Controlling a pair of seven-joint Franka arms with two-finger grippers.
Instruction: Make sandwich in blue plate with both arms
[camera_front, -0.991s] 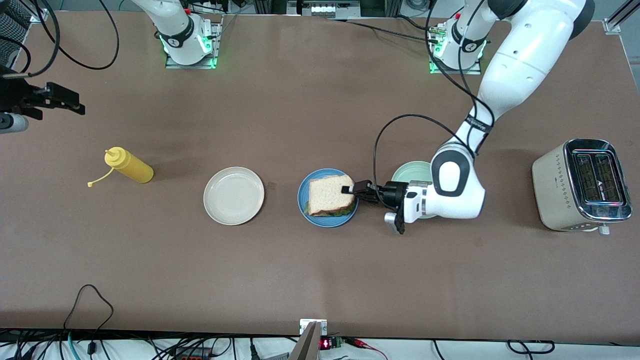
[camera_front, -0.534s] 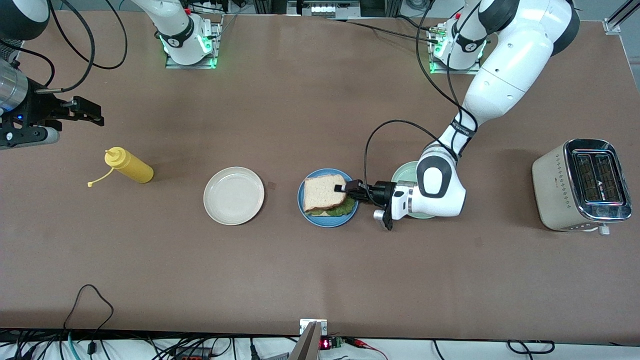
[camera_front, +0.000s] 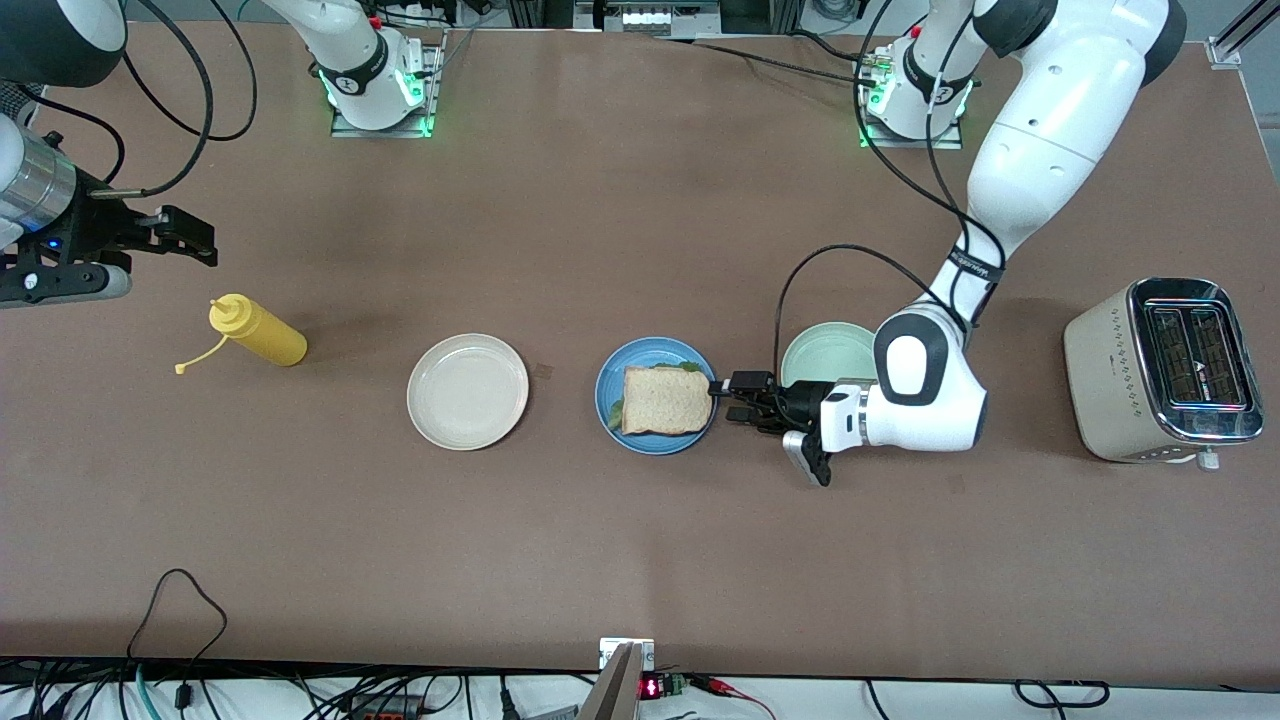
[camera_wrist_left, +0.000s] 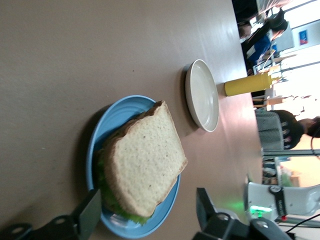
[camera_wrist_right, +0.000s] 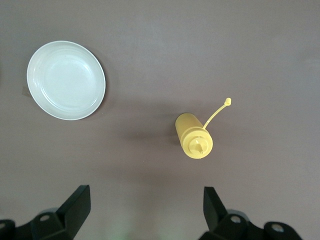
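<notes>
The sandwich (camera_front: 655, 400) lies on the blue plate (camera_front: 604, 392) at mid-table, its top slice flat with green lettuce showing at the edges. My left gripper (camera_front: 724, 399) is low beside the plate's rim, on the side toward the left arm's end. It is open and holds nothing. In the left wrist view the sandwich (camera_wrist_left: 145, 160) rests on the blue plate (camera_wrist_left: 107, 120) just ahead of the spread left gripper (camera_wrist_left: 147, 209). My right gripper (camera_front: 190, 240) hangs open and empty over the table by the yellow bottle; it (camera_wrist_right: 145, 205) looks down on the bottle and the cream plate.
A cream plate (camera_front: 467, 390) sits beside the blue plate toward the right arm's end, with a yellow squeeze bottle (camera_front: 258, 333) past it. A mint-green plate (camera_front: 825, 350) lies partly under the left wrist. A toaster (camera_front: 1165, 370) stands at the left arm's end.
My left gripper opened, let go of the top bread slice and drew back off the plate; the slice now lies flat on the lettuce. The right gripper shifted slightly.
</notes>
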